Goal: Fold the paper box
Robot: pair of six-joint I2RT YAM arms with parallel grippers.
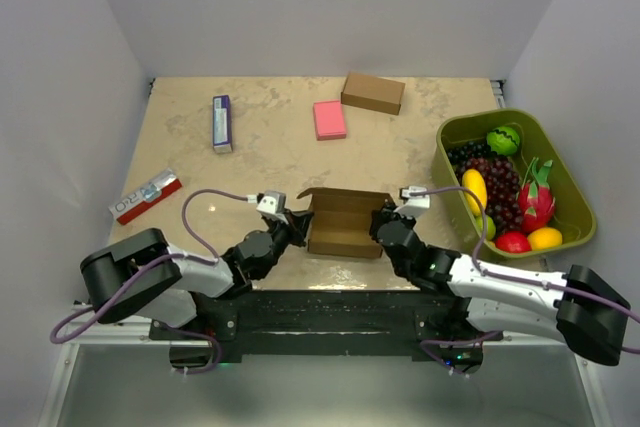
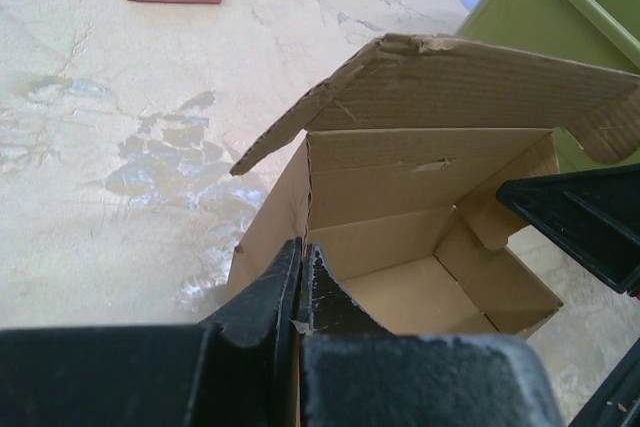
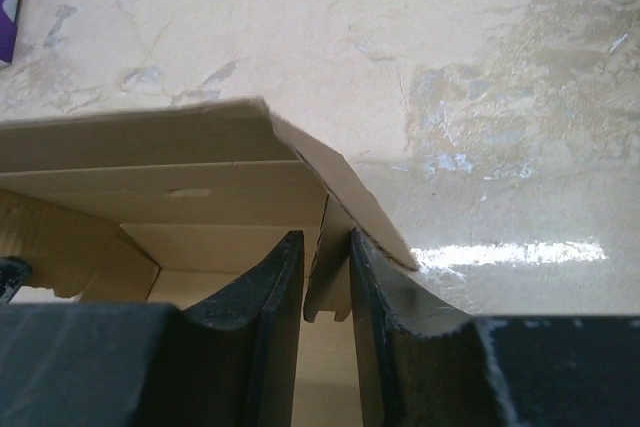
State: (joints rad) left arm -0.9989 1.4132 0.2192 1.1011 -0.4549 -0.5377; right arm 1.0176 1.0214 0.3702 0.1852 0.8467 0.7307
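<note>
Currently, paper box (image 1: 340,232) open-topped, lid raised, left claw (image 2: 300,252) pinching its wall, right claw (image 3: 325,247) slightly apart.

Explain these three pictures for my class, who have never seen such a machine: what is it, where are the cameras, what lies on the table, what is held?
Two robot arms stand at the near edge of a table, each ending in a two-finger gripper. The wide picture looks down from above; the other two come from cameras on the wrists. The left gripper pinches one side wall of the open paper box. The right gripper has its fingers either side of the opposite flap, slightly apart. Also on the table: a pink block, a closed brown box, a purple-and-white carton, a red-and-white packet and a green tub of fruit.
</note>
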